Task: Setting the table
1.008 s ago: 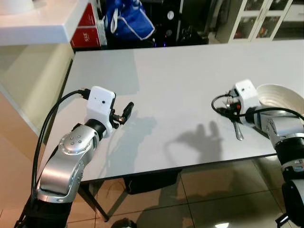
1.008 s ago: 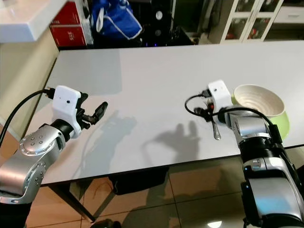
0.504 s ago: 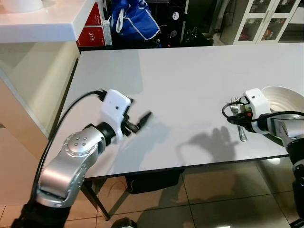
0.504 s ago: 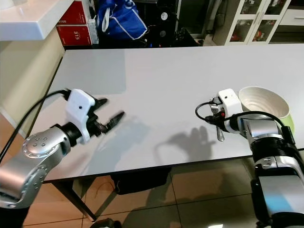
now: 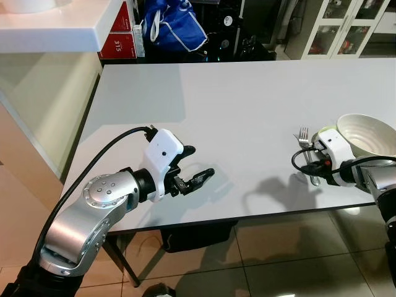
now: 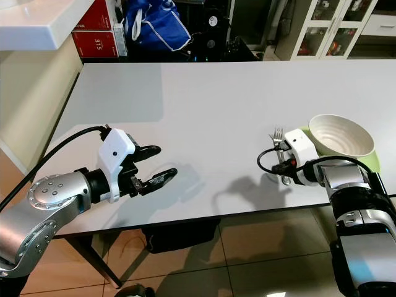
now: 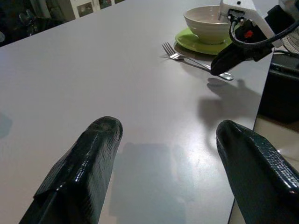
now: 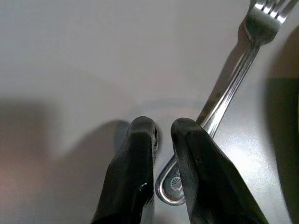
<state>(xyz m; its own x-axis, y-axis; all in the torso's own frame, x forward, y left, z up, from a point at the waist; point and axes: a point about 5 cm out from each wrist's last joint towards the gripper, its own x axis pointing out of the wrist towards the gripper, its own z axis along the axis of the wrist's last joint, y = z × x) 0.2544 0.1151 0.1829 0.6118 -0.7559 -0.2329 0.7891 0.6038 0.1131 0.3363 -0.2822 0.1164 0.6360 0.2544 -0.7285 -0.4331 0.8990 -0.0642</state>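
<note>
silver metal, the fork (image 6: pixel 279 150) lies flat on the pale grey desk (image 6: pixel 210 99), one fork only, its four tines pointing toward the far side and its rounded handle end toward the near edge. it sits just beside a green plate (image 7: pixel 198 44), at the plate's left, near the desk's front right part. one white bowl (image 6: pixel 341 135), ribbed inside, stands on that one green plate.

the right hand (image 8: pixel 161 140) is low over the desk at the fork's handle end, its two black fingers (image 8: pixel 135 163) drawn almost together with only a thin slit between them and nothing held in it; the handle end lies just under and beside one finger, and whether it touches cannot be told. from the left wrist view the right hand shows as a dark tip over the handle, with its shadow on the desk.

the left hand (image 5: pixel 197 166) hovers over the front left part of the desk, well apart from the fork, its two fingers (image 7: pixel 88 158) spread wide and holding nothing.

beyond the far edge of the desk a blue bag (image 5: pixel 173 28) rests among dark things, red boxes (image 5: pixel 120 37) stand at the left, and a white cabinet with glass doors (image 5: pixel 349 28) is at the far right. tan tiles (image 5: pixel 278 260) cover the floor below.
</note>
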